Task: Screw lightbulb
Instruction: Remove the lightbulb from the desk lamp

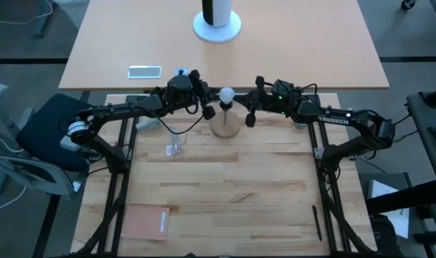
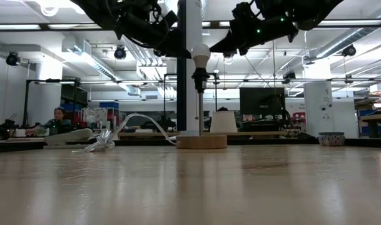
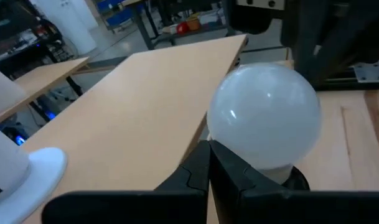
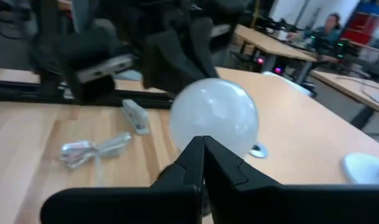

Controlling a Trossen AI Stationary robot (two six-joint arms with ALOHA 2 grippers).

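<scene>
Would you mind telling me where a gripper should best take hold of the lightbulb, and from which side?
I would grip the lightbulb on its round frosted globe, coming level from the left or right. It stands upright atop the black socket stem on the wooden base, so its neck is partly covered and only the globe is free to turn.
</scene>
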